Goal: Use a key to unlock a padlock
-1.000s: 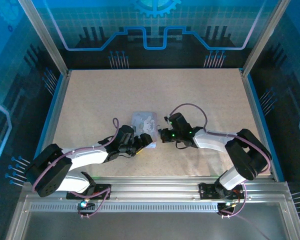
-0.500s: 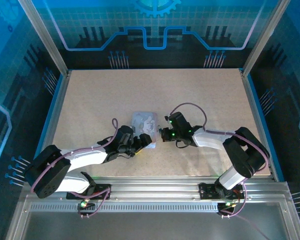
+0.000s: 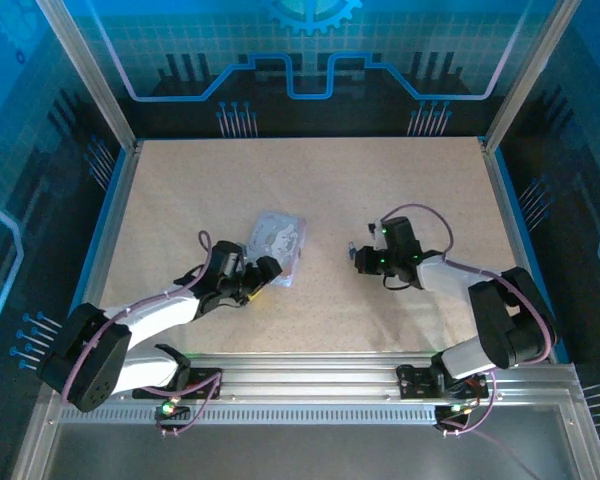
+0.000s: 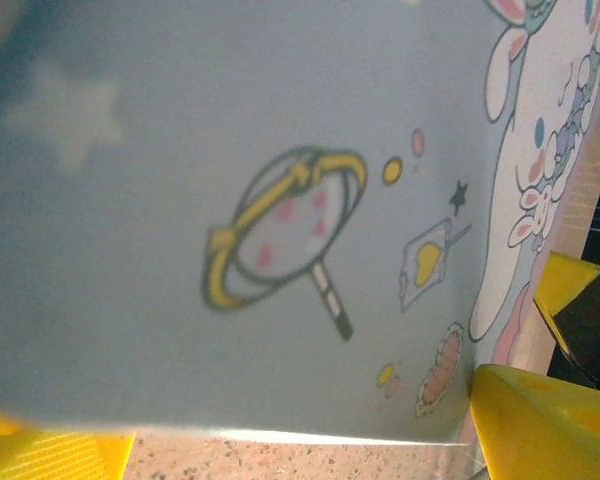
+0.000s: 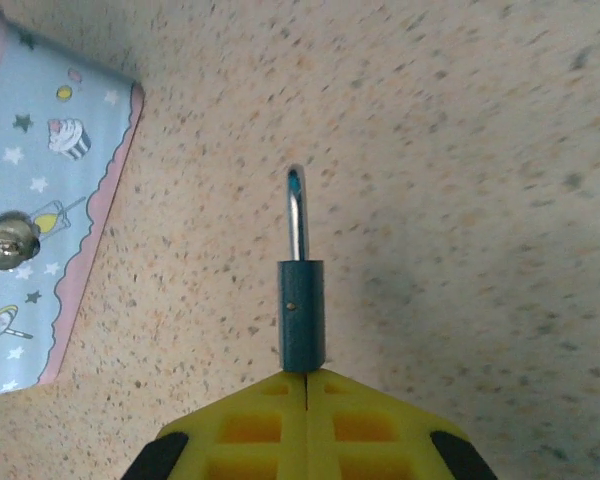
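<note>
My right gripper (image 5: pixel 307 375) is shut on the padlock (image 5: pixel 302 315), a small dark blue body held edge-on at the fingertips. Its silver shackle (image 5: pixel 295 215) points away from me, over bare table. From above, the right gripper (image 3: pixel 360 258) sits right of the table's middle, apart from the tin. The key is hidden. My left gripper (image 3: pixel 265 270) straddles the near end of the light blue cartoon tin (image 3: pixel 278 240). Its yellow fingers (image 4: pixel 540 420) stand wide apart with the tin lid (image 4: pixel 230 200) between them. The right finger touches the tin's edge, but I cannot tell whether they clamp it.
The tin's corner (image 5: pixel 30 220) lies left of the padlock, with a small shiny metal piece (image 5: pixel 0 245) on its side. The speckled table (image 3: pixel 330 180) has blue rails at the sides and a metal frame along the near edge.
The right gripper pulled back to the right with the padlock, away from the tin. The left gripper shifted left, and the tin moved left and turned with it.
</note>
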Controlling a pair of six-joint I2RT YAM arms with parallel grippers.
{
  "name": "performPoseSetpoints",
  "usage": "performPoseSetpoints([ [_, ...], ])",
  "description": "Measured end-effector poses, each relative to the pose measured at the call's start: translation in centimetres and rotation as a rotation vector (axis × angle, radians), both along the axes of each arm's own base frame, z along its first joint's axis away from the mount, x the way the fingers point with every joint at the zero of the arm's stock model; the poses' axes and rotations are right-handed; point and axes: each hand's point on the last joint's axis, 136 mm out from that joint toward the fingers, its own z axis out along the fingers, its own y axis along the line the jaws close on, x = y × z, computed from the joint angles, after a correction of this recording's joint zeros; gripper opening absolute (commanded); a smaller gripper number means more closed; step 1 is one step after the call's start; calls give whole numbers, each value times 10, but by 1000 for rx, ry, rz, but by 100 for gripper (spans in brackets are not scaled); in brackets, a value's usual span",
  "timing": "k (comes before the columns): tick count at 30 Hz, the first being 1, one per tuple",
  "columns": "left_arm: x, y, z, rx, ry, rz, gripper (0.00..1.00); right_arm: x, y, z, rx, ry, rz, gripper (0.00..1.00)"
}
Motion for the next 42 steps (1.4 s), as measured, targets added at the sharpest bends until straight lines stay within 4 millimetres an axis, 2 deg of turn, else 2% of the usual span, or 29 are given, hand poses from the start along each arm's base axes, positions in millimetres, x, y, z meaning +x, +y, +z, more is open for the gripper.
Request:
performPoseSetpoints([
  [4, 11, 14, 2, 26, 4, 23, 88, 10, -22, 4, 50, 5, -34, 0],
  [7, 25, 23, 3, 47, 5, 36, 88, 14, -29, 3, 74, 16, -35, 0],
  [12, 43, 29, 2, 60, 12, 39, 88, 19, -28, -5, 110, 56, -13, 0],
  [19, 60, 30, 2, 40, 11, 33, 88, 14, -26, -21, 123, 113, -4, 1],
  [27, 69, 35, 3, 46, -1, 36, 91, 14, -26, -23, 124, 119, -9, 20],
  [28, 70, 36, 3, 47, -2, 37, 95, 14, -26, -23, 125, 120, -10, 22],
  [32, 67, 39, 8, 57, -11, 32, 98, 15, -27, -22, 121, 118, -22, 30],
  [36, 65, 44, 34, 55, -74, 38, 99, 17, -31, -6, 108, 71, -39, 39],
  [39, 64, 54, 61, 67, -149, 59, 99, 17, -37, 18, 85, 4, -55, 44],
  [42, 61, 69, 85, 96, -223, 97, 99, 14, -45, 50, 57, -85, -72, 55],
])
